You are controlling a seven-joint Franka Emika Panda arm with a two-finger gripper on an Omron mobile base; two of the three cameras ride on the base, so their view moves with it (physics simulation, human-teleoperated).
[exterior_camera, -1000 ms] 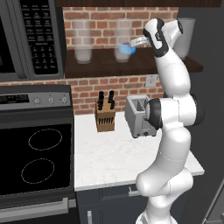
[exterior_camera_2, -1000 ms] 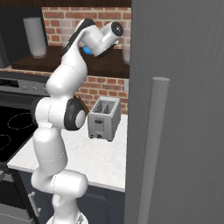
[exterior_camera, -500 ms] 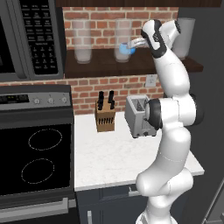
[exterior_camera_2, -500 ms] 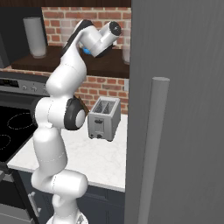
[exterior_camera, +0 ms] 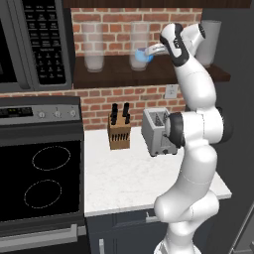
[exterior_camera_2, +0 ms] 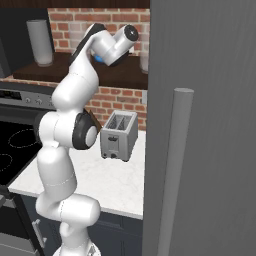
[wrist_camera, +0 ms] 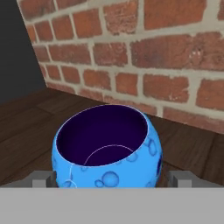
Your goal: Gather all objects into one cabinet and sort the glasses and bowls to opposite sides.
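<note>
A small blue bowl (wrist_camera: 107,148) with a dark inside stands upright on the brown wooden shelf (wrist_camera: 30,118) in front of the brick wall. My gripper (wrist_camera: 111,180) is open, one fingertip (wrist_camera: 43,179) on each side of the bowl, close to it but not pressing. In the left base view the gripper (exterior_camera: 147,51) is level with the blue bowl (exterior_camera: 142,56), behind a clear glass (exterior_camera: 140,37). Another clear glass (exterior_camera: 93,47) and a grey glass (exterior_camera: 211,42) stand on the same shelf. The tall grey door (exterior_camera_2: 210,115) with its grey bar handle (exterior_camera_2: 172,170) stands at the right.
A toaster (exterior_camera: 156,131) and a knife block (exterior_camera: 119,130) stand on the white counter (exterior_camera: 129,183) below the shelf. A stove (exterior_camera: 39,173) and a microwave (exterior_camera: 30,44) are on the left. The grey door stands close to the arm's right side.
The hand has shifted only slightly at the shelf. The blue bowl has not moved and the jaws stay open.
</note>
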